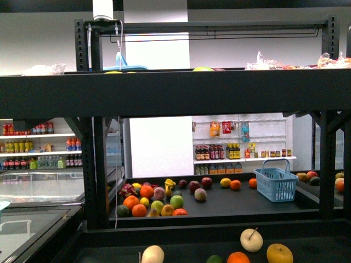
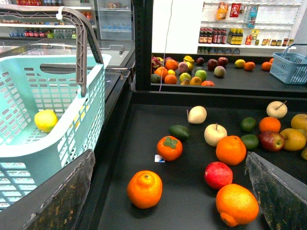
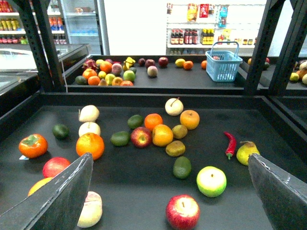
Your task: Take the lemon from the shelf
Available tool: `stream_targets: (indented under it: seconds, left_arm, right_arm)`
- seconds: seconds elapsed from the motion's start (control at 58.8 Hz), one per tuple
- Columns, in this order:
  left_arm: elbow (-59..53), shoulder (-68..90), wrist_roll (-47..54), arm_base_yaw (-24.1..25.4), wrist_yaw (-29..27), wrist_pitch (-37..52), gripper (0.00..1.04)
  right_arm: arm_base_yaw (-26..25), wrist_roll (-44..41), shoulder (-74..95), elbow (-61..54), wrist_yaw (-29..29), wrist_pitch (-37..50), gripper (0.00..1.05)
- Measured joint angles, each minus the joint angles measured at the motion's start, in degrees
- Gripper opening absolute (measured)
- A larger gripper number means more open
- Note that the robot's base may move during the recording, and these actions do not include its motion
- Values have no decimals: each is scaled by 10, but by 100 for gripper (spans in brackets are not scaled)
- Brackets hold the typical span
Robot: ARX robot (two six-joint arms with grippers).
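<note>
Your left pincer (image 2: 168, 211) is released, both dark fingers spread wide with nothing between them, hanging above the front tray of the black metal tiered shelf (image 2: 144, 139). Your right pincer (image 3: 170, 203) is likewise spread and empty over the same tray.

One small round yellow fruit (image 2: 45, 120), which I take for a lemon, lies inside the pale teal plastic basket with the grey handle (image 2: 96, 96), just beside the shelf's edge on the left. Another small yellow fruit (image 1: 144, 201) sits in the heap on the far tray, touching its neighbours; it is too small to tell whether it is a lemon.

Expect a lemon to be light and firm, with a waxy rind that can slip, and it will probably roll if nudged. Take it across its narrow middle, not by the pointed ends, and close with moderate pressure. In the heap, mind the fruit crowding it.
</note>
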Motion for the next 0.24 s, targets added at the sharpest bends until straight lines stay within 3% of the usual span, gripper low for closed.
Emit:
stream_targets:
  seconds: [0.238]
  left_arm:
    - [0, 0, 0, 0, 0, 0, 97]
  right_arm:
    - [0, 0, 0, 0, 0, 0, 97]
